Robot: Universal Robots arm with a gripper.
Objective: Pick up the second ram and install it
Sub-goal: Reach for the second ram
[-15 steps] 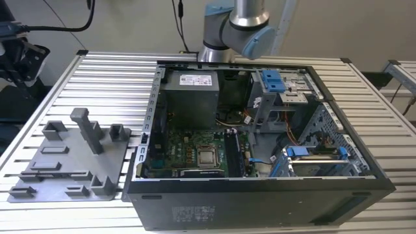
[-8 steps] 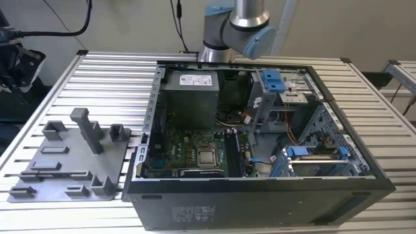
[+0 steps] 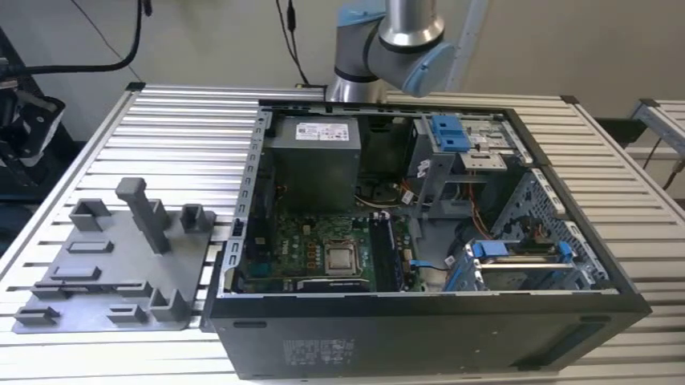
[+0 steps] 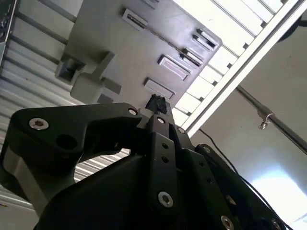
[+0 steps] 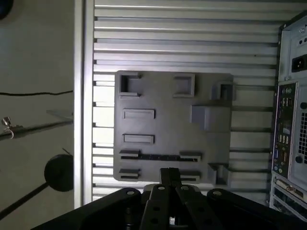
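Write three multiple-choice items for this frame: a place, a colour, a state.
1. The grey fixture plate lies: A) on the exterior view's left of the computer case; B) inside it; C) on the exterior view's right.
2. The motherboard is: A) red; B) green; C) white.
3. The second ram is: A) gripped and lifted; B) seated on the motherboard; C) resting on the plate.
A: the plate sits beside the case wall. B: the board is green. C: the dark strip lies between two holders, clear of the claw.

One open computer case [image 3: 428,337], one grey holder tray [image 3: 107,273], one ram stick [image 5: 158,156], one arm [image 3: 386,40]
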